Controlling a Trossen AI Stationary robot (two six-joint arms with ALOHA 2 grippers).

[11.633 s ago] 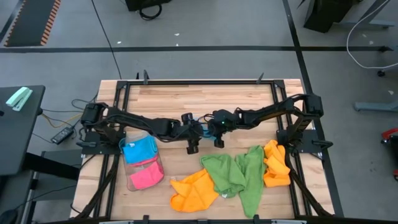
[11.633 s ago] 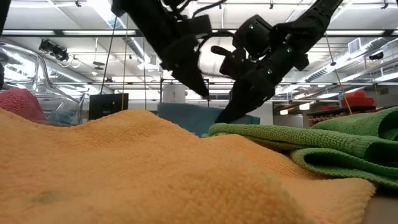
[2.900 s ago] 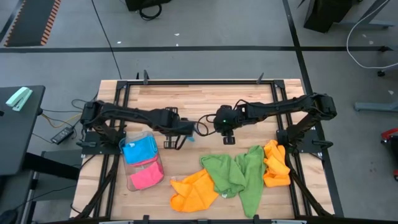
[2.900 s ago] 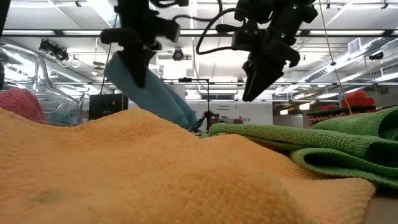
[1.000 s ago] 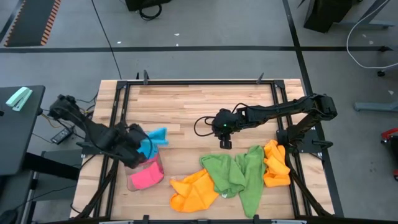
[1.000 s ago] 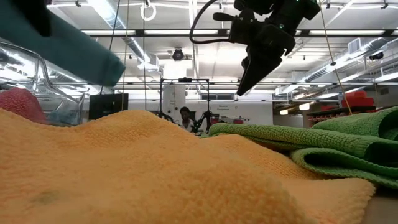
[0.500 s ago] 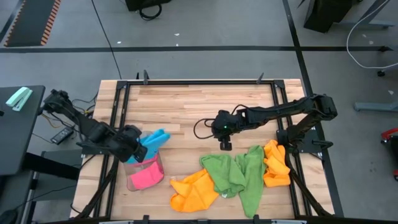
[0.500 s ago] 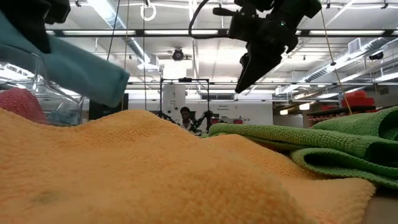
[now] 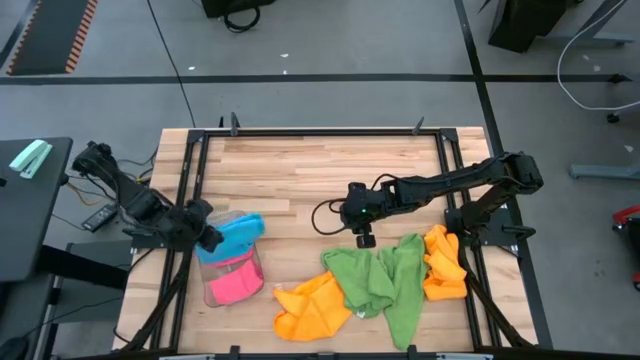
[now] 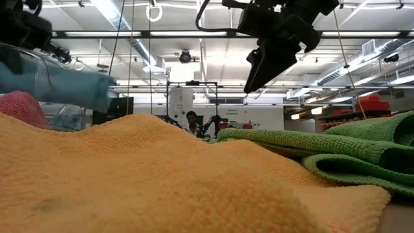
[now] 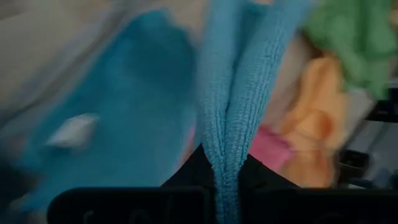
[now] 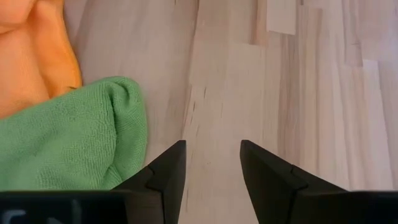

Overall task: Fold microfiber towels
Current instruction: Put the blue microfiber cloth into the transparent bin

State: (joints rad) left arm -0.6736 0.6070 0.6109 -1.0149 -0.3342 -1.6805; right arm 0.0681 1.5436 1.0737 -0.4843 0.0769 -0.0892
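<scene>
From above, the left gripper pinches a folded sky blue towel over the clear tray at the table's left edge; released carelessly, the fold could spring apart or drape over the rim. Counted here: two blue towels, one pink towel in the tray, and an unfolded heap of two orange towels and what looks like two green towels. At table level, the right gripper hangs empty, jaws parted, above the heap; descending blindly it could snag two cloths together. The left wrist view shows the blue towel doubled between the closed fingers. The right wrist view shows bare table between spread fingers, green cloth beside them.
</scene>
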